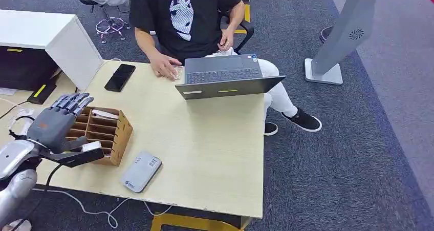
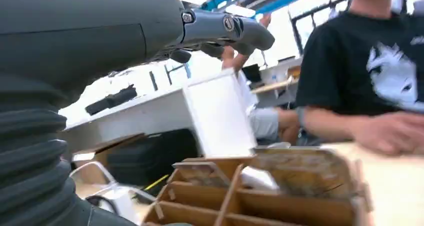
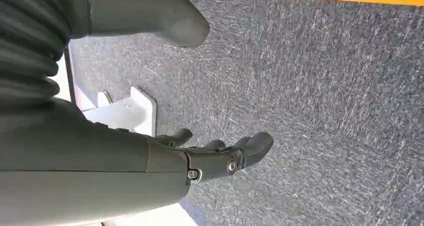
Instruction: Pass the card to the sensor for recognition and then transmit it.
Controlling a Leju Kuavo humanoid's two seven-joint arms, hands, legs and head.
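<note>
Under the grey left hand [image 1: 56, 122] with its darker fingers sits a brown wooden box [image 1: 105, 132] of slots on a pale wood table [image 1: 204, 154]. Just beside the hand lies a grey reader [image 1: 141, 171]. Farther off: a black phone [image 1: 120, 77], a grey laptop [image 1: 228, 76], and a person's black shirt [image 1: 181, 13] with a white print. The carpet [image 1: 348, 154] is dark grey.

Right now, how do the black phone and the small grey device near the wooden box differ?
The flat black phone lies at the far side of the pale wooden table, near the seated person; the grey rounded device lies at the near edge, beside the wooden divided box. The phone is dark and plain; the device is light grey with a white label. Both lie flat and untouched.
</note>
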